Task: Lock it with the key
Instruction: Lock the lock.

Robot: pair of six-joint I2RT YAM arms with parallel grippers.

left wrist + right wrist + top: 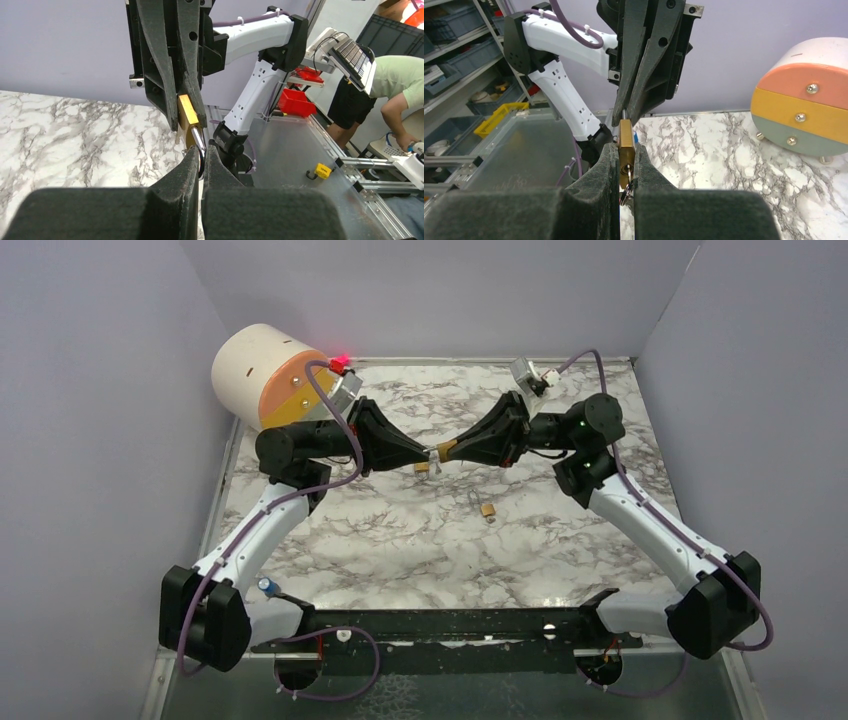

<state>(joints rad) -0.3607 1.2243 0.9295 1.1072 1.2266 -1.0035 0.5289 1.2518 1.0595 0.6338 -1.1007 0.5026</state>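
Note:
A brass padlock point(432, 462) hangs above the table's middle, held between both grippers. In the right wrist view my right gripper point(626, 145) is shut on the padlock's body point(626, 134). The key point(628, 170) sits in the keyhole at the bottom, with its ring point(625, 194) dangling between the fingers. In the left wrist view my left gripper point(202, 147) is shut on the steel shackle point(199, 139), with the brass body point(189, 114) beyond it. From above, the left gripper point(415, 455) and right gripper point(450, 450) meet tip to tip.
A second small padlock point(487, 509) with a key lies on the marble table point(400, 540) in front of the grippers. A round pastel drawer box point(270, 375) stands at the back left. Walls close three sides.

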